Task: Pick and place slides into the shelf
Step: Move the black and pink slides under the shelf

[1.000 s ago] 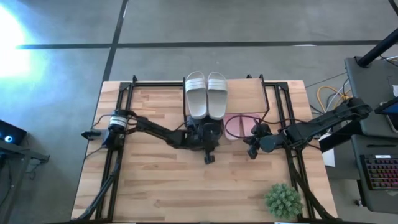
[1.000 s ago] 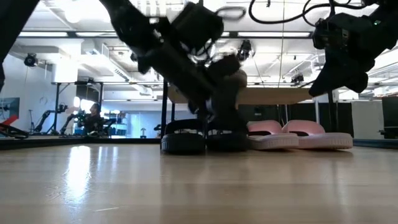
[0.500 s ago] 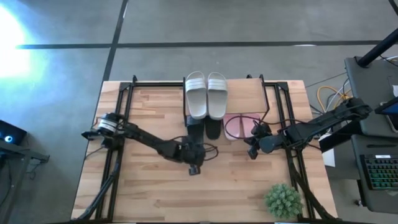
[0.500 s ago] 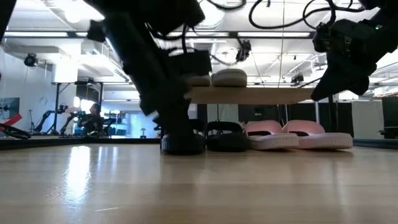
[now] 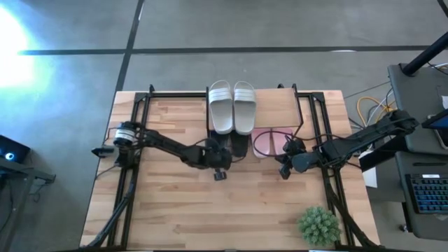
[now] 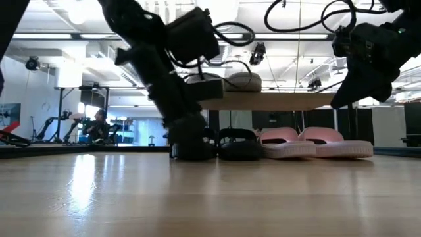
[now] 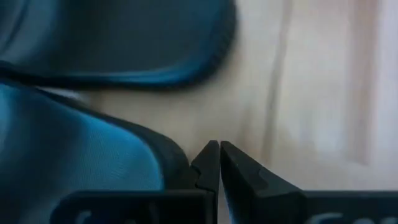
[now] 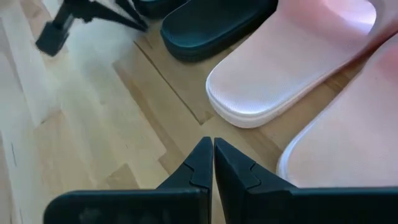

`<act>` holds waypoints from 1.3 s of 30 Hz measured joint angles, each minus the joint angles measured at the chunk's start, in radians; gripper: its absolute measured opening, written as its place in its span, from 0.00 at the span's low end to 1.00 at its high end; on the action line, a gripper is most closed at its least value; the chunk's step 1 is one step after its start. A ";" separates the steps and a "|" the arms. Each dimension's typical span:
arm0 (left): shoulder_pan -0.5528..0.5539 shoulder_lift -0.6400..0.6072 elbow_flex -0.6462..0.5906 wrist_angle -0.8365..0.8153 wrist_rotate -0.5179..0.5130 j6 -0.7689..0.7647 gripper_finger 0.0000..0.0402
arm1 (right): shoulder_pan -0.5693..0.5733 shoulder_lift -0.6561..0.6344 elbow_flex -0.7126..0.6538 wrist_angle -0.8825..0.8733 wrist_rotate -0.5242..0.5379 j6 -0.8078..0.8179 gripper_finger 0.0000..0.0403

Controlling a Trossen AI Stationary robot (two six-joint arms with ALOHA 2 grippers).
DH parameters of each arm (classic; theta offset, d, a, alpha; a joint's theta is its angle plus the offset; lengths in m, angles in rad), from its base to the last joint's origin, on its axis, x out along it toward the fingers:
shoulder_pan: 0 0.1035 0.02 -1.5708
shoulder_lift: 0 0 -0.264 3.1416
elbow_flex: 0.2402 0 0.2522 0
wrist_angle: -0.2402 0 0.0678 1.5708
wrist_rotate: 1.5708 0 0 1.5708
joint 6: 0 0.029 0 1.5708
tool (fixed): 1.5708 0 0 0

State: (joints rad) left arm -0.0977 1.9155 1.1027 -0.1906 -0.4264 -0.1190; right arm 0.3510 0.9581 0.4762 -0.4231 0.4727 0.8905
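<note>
The pale grey pair (image 5: pixel 232 106) (image 6: pixel 242 81) lies on top of the shelf board (image 5: pixel 276 105) (image 6: pixel 283 100). Under the board, soles on the table, stand the black pair (image 5: pixel 239 143) (image 6: pixel 240 145) (image 8: pixel 211 25) and, to its right, the pink pair (image 5: pixel 269 142) (image 6: pixel 316 141) (image 8: pixel 292 56). My left gripper (image 5: pixel 215 155) (image 6: pixel 187 146) (image 7: pixel 217 158) is shut and low at the table, right at the near end of the left black slide (image 7: pixel 74 149). My right gripper (image 5: pixel 283 171) (image 6: pixel 337 100) (image 8: pixel 212 149) is shut and hovers above the table, near the pink pair's near ends. My left gripper's shut fingers (image 7: pixel 208 163) point mostly down at a slant, close beside the rounded near end (image 7: pixel 168 155) of the left black slide, which rests flat on the table. I cannot tell whether the finger's outer side touches it.
Black frame rails run along the table's left (image 5: pixel 140 115) and right (image 5: pixel 315 122) sides. A small green plant (image 5: pixel 318 224) stands at the near right corner. The near half of the wooden table (image 5: pixel 210 217) is bare wood.
My left gripper drew back from the black pair toward the near edge, uncovering both black slides under the shelf, then moved forward again to the near end of the left black slide, staying low.
</note>
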 joint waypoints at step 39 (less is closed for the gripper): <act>0.011 -0.078 -0.173 0.116 -0.182 -0.335 0.00 | 0.000 -0.002 -0.004 -0.036 0.026 0.071 0.02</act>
State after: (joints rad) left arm -0.0865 1.8378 0.9295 -0.0748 -0.6088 -0.4543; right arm 0.3511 0.9565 0.4721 -0.4588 0.4988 0.9615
